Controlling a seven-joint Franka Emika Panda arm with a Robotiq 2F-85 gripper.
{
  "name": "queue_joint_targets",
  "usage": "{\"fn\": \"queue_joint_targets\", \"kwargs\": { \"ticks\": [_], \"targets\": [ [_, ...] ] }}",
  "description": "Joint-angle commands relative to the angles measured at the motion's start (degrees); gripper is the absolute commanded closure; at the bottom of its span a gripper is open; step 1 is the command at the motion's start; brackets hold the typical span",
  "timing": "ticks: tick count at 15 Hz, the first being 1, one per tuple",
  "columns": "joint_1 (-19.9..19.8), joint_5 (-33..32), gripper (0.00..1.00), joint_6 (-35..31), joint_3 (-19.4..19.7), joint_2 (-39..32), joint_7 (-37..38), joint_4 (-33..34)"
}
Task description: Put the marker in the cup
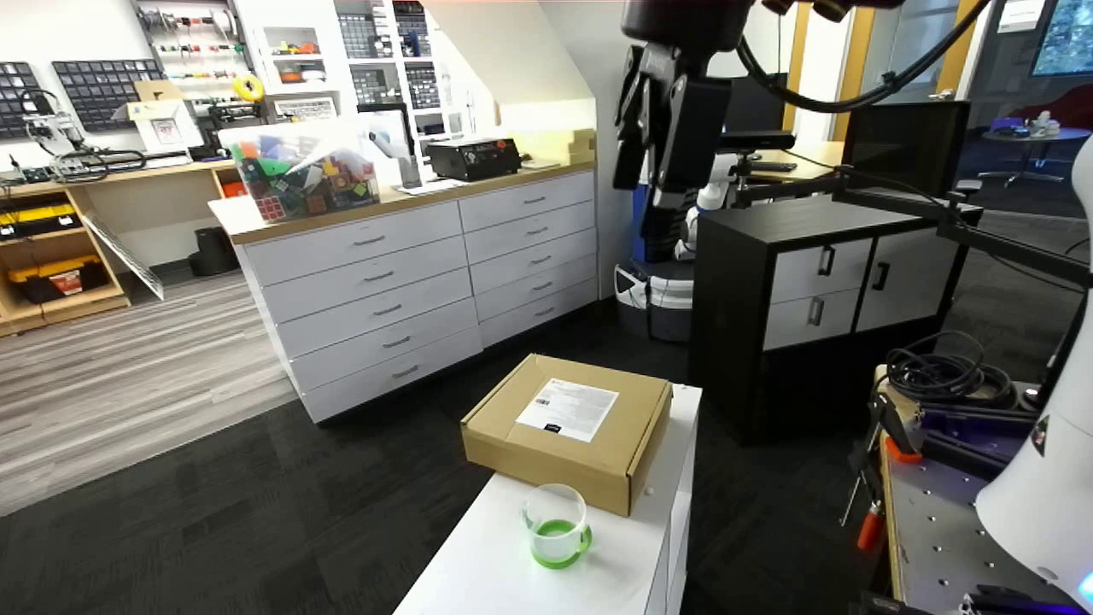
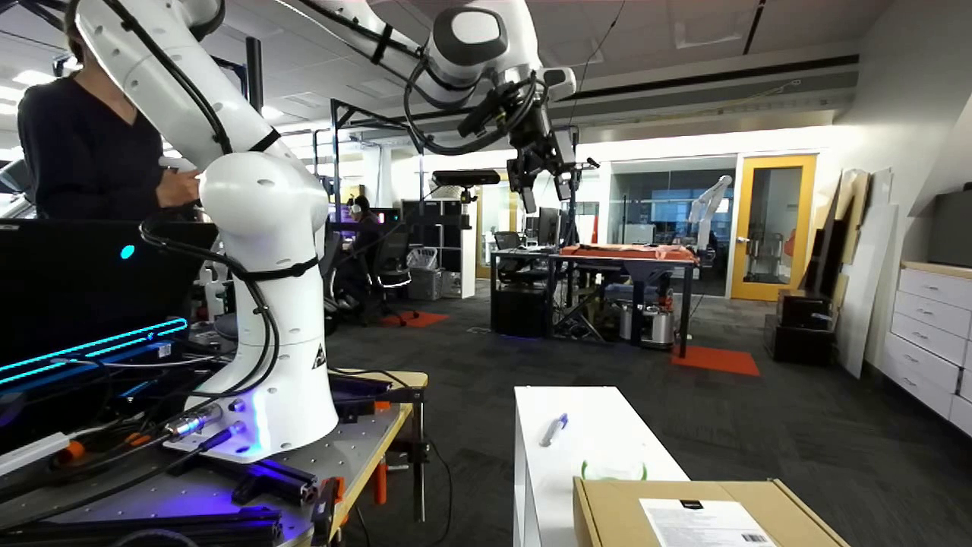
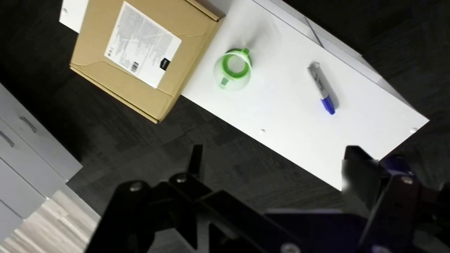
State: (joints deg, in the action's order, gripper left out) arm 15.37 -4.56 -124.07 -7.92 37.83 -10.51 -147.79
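While I hang well above the level of the translucent green-based cup [image 3: 232,72], my Robotiq gripper [image 3: 276,156] is spread wide, nothing at all between its fingers. And there's the target: the blue-capped marker [image 3: 321,87], lying flat, apart from the cup, on the side of it away from the labelled cardboard box [image 3: 140,52]. That box sits just beside the cup, a strip of white cabinet top [image 3: 299,133] showing between the two. Looking into the cup now, wrist view: green ring at the bottom, no marker in there. It's standing upright, too, mouth up, so I'd call it ready to receive. By my count, then, no step of the job is done: no grasp, no lift, no drop. Everything is left to play for. I need to come down to the marker on that far side of the cup, close across its barrel, raise it higher than the cup's rim, bring it over the mouth, tip it end-down and let go. That tipping looks the trickiest bit to me, since the marker lies level.
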Motion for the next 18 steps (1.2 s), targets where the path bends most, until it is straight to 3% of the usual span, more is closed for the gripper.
{"fn": "queue_joint_targets", "kwargs": {
  "ticks": [1, 8, 18],
  "targets": [
    [4.23, 3.07, 0.0, -4.75, -0.9, -5.09, -3.54, -1.07],
    [8.86, 5.02, 0.0, -11.5, -3.14, -16.21, -10.34, -0.44],
    [6.41, 1.65, 0.0, -23.84, -4.62, -31.6, -14.45, -0.61]
  ]
}}
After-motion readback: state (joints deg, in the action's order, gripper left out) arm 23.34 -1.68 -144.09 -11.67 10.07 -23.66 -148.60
